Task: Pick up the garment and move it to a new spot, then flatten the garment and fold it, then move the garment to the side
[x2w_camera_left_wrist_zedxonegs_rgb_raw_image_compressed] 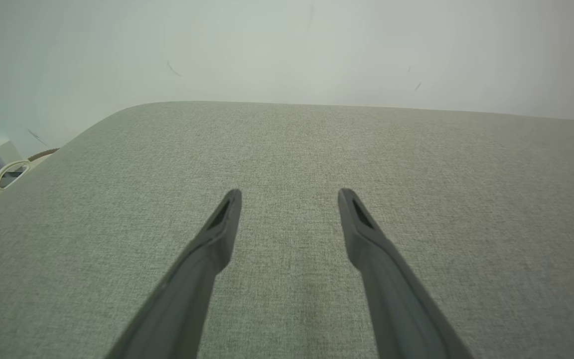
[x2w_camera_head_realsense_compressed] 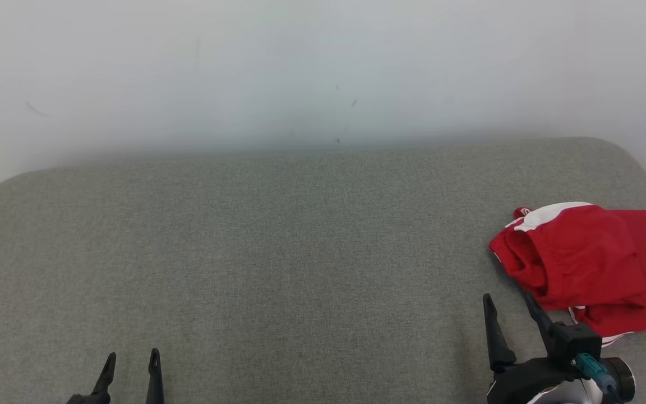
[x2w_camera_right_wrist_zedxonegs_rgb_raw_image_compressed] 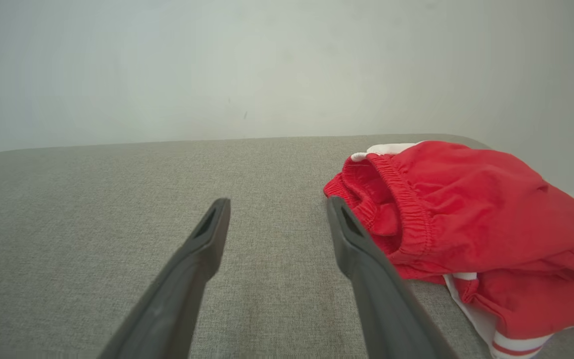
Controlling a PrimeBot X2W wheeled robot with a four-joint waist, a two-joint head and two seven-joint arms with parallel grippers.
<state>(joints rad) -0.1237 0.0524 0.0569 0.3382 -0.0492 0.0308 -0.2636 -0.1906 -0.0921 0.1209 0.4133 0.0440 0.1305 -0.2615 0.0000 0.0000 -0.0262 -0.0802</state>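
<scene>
1. Near the right edge of the grey surface (x2w_camera_head_realsense_compressed: 278, 247) lies the crumpled red garment (x2w_camera_head_realsense_compressed: 586, 264); the right wrist view alone reveals its elastic waistband (x2w_camera_right_wrist_zedxonegs_rgb_raw_image_compressed: 406, 204).
2. Left gripper (x2w_camera_head_realsense_compressed: 133, 353) and right gripper (x2w_camera_head_realsense_compressed: 507, 297) gape, empty; open room spreads leftward.

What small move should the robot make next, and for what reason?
Probably shift the right gripper slightly to its right, over the red garment: its jaws stand open and empty just beside the cloth, which lies crumpled and not yet picked up.
</scene>
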